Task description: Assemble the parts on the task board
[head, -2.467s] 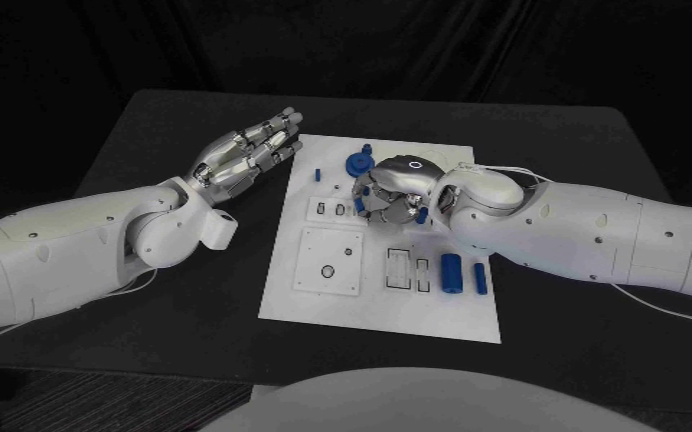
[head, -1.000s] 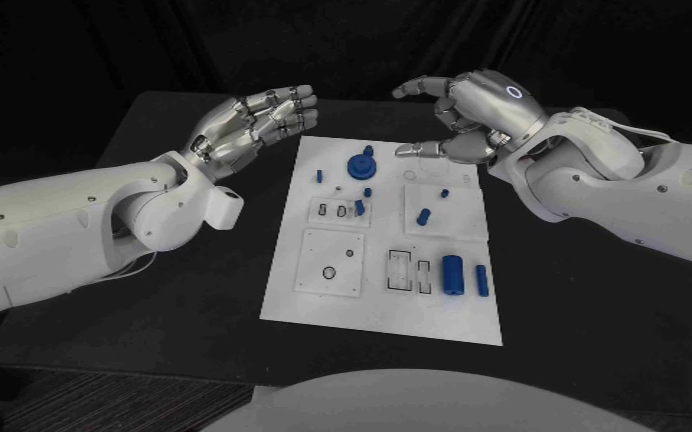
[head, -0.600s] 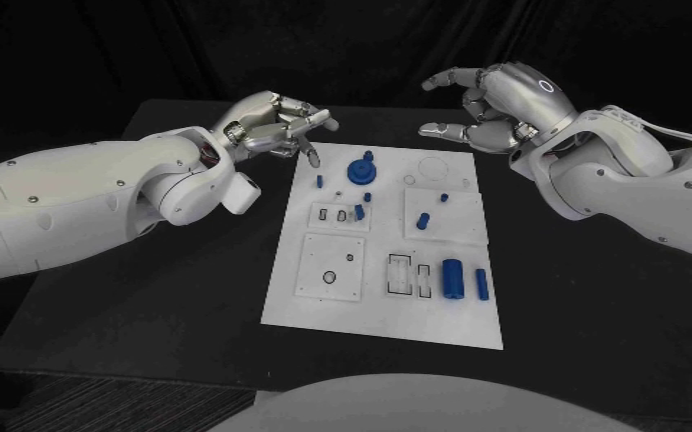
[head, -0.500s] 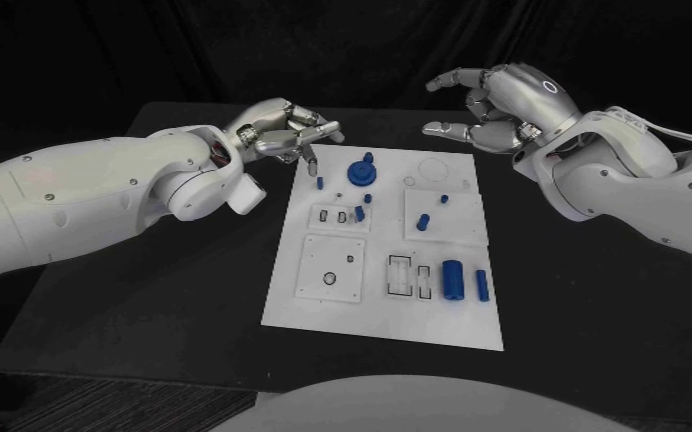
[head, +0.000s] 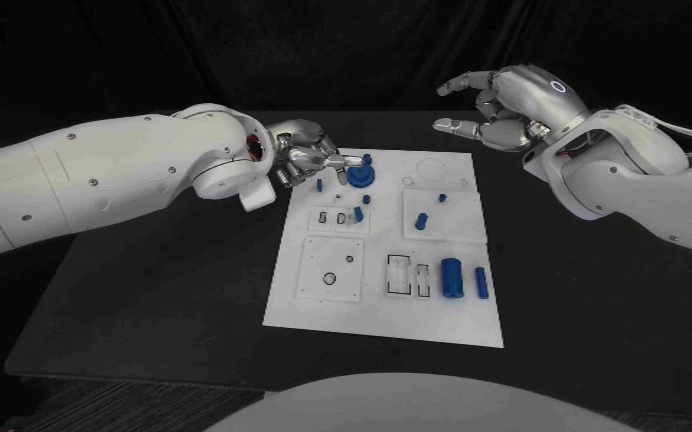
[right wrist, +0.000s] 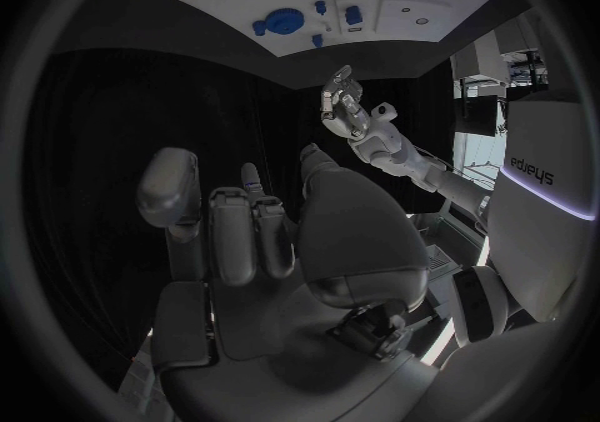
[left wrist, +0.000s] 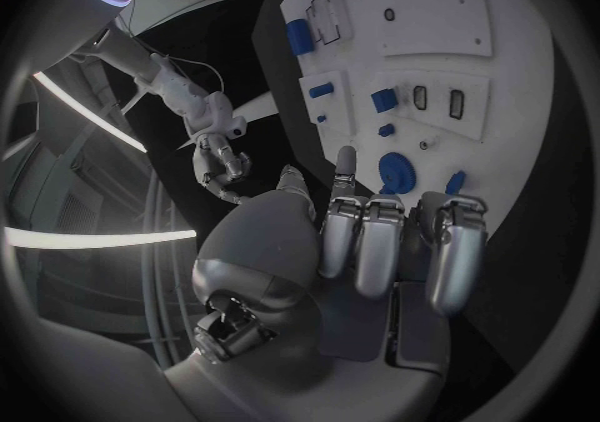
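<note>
Robot lab, black table (head: 173, 282), black drapes (head: 346, 22) behind, white task board (head: 382, 302)

The task board (head: 382, 327) lies mid-table (head: 144, 292), the parts (head: 451, 277) on it.

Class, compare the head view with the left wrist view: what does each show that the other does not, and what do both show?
Head view alone: the whole task board, near edge included.

Left wrist view alone: the left hand from behind, its fingertips just short of the blue disc.

Both: the left hand at the board's far end, the raised right hand, the disc, the small blue parts and the board's rectangular slots.
</note>
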Robot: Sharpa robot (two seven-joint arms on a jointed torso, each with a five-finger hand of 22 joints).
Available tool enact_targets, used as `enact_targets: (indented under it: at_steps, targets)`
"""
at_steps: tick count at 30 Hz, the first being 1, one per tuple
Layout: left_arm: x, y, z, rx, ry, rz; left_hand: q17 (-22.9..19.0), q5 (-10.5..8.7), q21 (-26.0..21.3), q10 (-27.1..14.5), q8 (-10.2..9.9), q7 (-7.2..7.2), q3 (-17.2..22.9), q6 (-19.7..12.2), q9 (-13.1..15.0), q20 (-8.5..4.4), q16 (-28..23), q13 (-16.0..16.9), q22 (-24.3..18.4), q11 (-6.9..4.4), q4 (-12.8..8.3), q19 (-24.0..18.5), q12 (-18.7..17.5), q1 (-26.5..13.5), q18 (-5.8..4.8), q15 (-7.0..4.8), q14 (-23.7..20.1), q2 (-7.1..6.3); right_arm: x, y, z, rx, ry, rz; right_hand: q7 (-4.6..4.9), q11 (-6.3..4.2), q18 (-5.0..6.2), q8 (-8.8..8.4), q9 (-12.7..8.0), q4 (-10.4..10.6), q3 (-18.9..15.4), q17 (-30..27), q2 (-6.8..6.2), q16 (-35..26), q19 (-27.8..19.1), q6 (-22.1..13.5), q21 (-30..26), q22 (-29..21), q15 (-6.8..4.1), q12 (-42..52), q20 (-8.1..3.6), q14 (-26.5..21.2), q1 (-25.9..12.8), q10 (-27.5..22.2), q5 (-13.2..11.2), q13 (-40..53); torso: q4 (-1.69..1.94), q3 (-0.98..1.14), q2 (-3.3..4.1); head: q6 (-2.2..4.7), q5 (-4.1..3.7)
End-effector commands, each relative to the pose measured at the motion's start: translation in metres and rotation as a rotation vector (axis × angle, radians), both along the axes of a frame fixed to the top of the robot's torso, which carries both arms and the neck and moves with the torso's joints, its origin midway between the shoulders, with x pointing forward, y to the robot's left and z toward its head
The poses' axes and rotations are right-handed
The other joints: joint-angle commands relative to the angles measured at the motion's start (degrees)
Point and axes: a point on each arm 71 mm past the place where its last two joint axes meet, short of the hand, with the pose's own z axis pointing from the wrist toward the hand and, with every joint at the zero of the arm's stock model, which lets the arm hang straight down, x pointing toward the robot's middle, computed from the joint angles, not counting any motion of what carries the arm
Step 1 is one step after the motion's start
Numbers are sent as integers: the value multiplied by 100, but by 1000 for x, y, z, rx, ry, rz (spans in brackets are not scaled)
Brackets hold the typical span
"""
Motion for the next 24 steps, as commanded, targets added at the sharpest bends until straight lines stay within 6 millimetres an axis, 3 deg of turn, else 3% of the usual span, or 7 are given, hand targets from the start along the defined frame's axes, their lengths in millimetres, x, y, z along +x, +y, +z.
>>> enact_targets:
  at_steps: [1, 3, 7, 10, 13, 15, 24]
  targets:
    - [-1, 1, -8, 246, 61, -8, 1505, -82, 24, 637, 199, -72, 10, 44, 273, -87, 15, 1468, 1503, -143, -12, 592, 1, -74, -119, -82, 594, -11, 4, -1, -5, -26, 58, -27, 8, 47, 21, 25, -39, -24, -2, 761, 53, -20, 23, 64, -58, 554, 36, -46, 16, 383, 66, 380, 132, 1260, -54, 93, -33, -46, 38]
    - [-2, -2, -9, 293, 83, -17, 1505, -12, 25, 637, 459, -157, 59, 67, 686, -165, 15, 1468, 1505, -225, -28, 594, 1, -132, -120, -168, 594, -56, 4, -1, -6, -31, 65, -27, 7, 47, 27, 25, -61, -27, -4, 745, 69, -35, 13, 87, -99, 548, 38, -74, 17, 378, 98, 349, 199, 1226, -67, 109, -39, -68, 45]
    - [-4, -9, -11, 363, 117, -33, 1505, 161, 25, 637, 689, -233, 178, 34, 1138, -247, 15, 1468, 1505, -300, -93, 594, 1, -91, -120, -241, 594, -97, 4, 1, -7, -33, 68, -21, -22, 29, 41, -21, -110, -29, -13, 709, 79, -71, -11, 29, -178, 533, 29, -118, 14, 364, 137, 299, 254, 1171, -120, 164, -58, -68, 73]
    - [-4, -12, -12, 394, 130, -35, 1505, 159, 25, 637, 840, -274, 220, 7, 1489, -295, 15, 1468, 1505, -347, -69, 594, 1, -166, -120, -285, 594, -144, 4, 1, -8, -33, 68, -18, -29, 22, 41, -30, -123, -30, -16, 714, 83, -66, -10, 22, -177, 536, 24, -123, 11, 365, 150, 294, 282, 1166, -138, 187, -67, -68, 76]
    - [-3, -14, -13, 414, 135, -31, 1505, 153, 25, 637, 866, -291, 233, 12, 1601, -311, 15, 1468, 1505, -361, -53, 594, 1, -210, -120, -302, 594, -155, 4, 1, -9, -35, 69, -17, -30, 21, 42, -32, -128, -30, -17, 714, 84, -66, -12, 21, -185, 535, 22, -121, 10, 364, 155, 295, 293, 1167, -165, 223, -76, -68, 105]
    - [-1, -17, -13, 426, 136, -26, 1505, 163, 25, 637, 869, -305, 239, 30, 1676, -325, 15, 1468, 1505, -376, -35, 594, 1, -255, -120, -318, 594, -164, 5, 0, -9, -35, 70, -18, -32, 19, 41, -34, -132, -31, -18, 713, 84, -67, -10, 20, -179, 538, 21, -121, 9, 364, 160, 296, 304, 1168, -192, 272, -95, -68, 156]
    - [5, -30, -13, 422, 116, -15, 1505, 214, 25, 637, 642, -298, 284, -14, 1728, -348, 15, 1468, 1505, -381, -50, 594, 1, -298, -120, -335, 594, -180, 4, -1, -12, -31, 65, -16, -32, 14, 44, -43, -156, -33, -21, 713, 94, -67, -14, 18, -205, 536, 15, -143, 3, 364, 186, 271, 370, 1140, -240, 337, -108, -68, 279]
